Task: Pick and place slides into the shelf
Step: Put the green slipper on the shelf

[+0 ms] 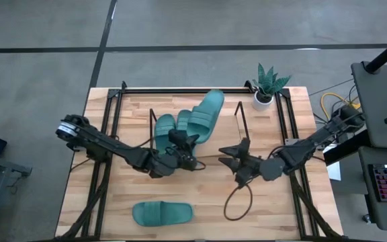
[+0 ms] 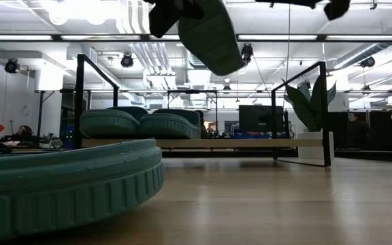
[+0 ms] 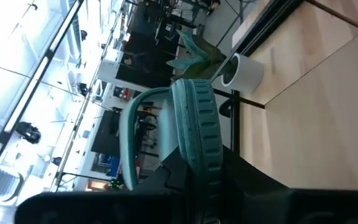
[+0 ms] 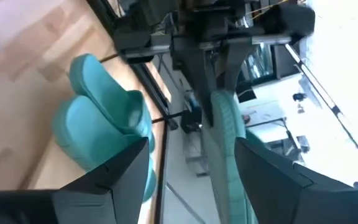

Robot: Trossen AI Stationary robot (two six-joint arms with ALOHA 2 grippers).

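The wooden table carries the shelf, a low rack of thin black rods whose upright end frames stand just beyond both claws. Two slides sit side by side on the shelf, directly past the left gripper. That left gripper has its fingers pressed together on a third slide, pinching it at one end so that it hangs in the air, on edge and tilted, over the shelf; from the low camera this held slide shows well above the two resting ones. The right gripper hangs just beside the left one, on the near side of the shelf's right end frame, its fingers spread apart and holding nothing; through its wrist camera the lifted slide lies between the two spread fingers, farther off. A fourth slide lies flat on the table, well behind the left gripper toward the near edge. A small potted plant stands at the far corner beyond the right gripper, and a loop of dark cable lies just on the near side of that gripper.
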